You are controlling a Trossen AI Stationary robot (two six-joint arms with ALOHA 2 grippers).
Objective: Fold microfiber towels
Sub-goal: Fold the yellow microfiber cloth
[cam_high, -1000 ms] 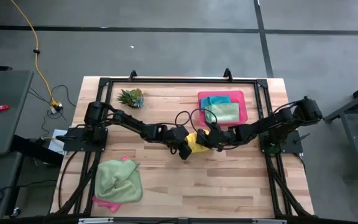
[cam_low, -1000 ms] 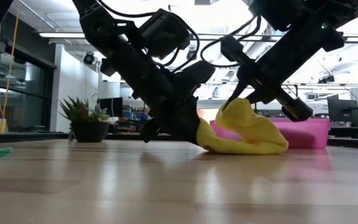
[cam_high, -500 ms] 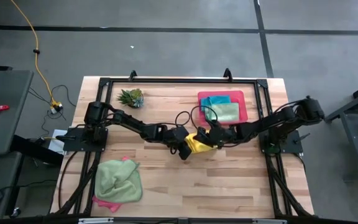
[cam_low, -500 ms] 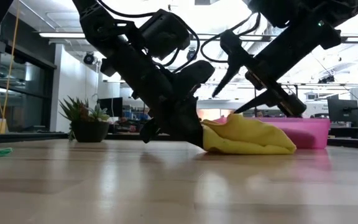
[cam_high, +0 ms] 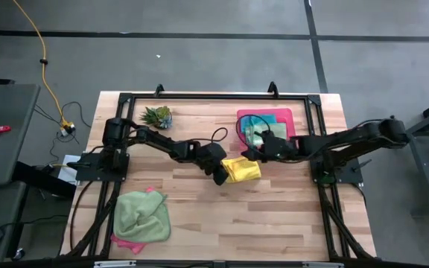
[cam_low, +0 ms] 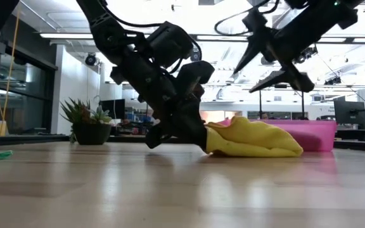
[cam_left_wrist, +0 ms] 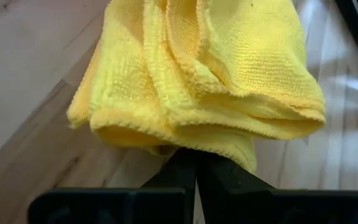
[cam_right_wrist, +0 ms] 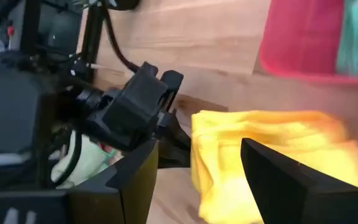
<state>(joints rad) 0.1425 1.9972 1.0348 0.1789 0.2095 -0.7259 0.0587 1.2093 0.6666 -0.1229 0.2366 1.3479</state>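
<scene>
A yellow microfiber towel (cam_high: 244, 169) lies folded in several layers at the table's middle, its underside on the wood. My left gripper (cam_high: 221, 175) is shut on the towel's left end. My right gripper (cam_low: 244, 81) hangs open above the towel's right part and touches nothing; in its wrist view the fingers (cam_right_wrist: 135, 180) stand wide over the yellow towel (cam_right_wrist: 266, 143). A teal towel and a light green towel (cam_high: 268, 134) lie in the pink tray (cam_high: 292, 126). Another light green towel (cam_high: 141, 216) lies over a pink one at the near left. My left gripper pinches the yellow towel's left end (cam_left_wrist: 185, 140) between its two fingers, over several folded layers. The fingers (cam_low: 192, 133) slant down from the table's left. The towel lies slack on the table and spreads away from the fingers toward the right.
A small spiky green plant (cam_high: 157, 116) stands at the far left. The pink tray sits at the far right, just beyond my right gripper. Bare wood stretches along the near edge (cam_high: 259, 223) to the right of the green towel.
My right gripper has opened, let go of the yellow towel's raised part, and risen, drawing back toward the pink tray. The lifted part has dropped, so the towel now lies low and folded over on the table. My left gripper has stayed shut on the towel's left end.
</scene>
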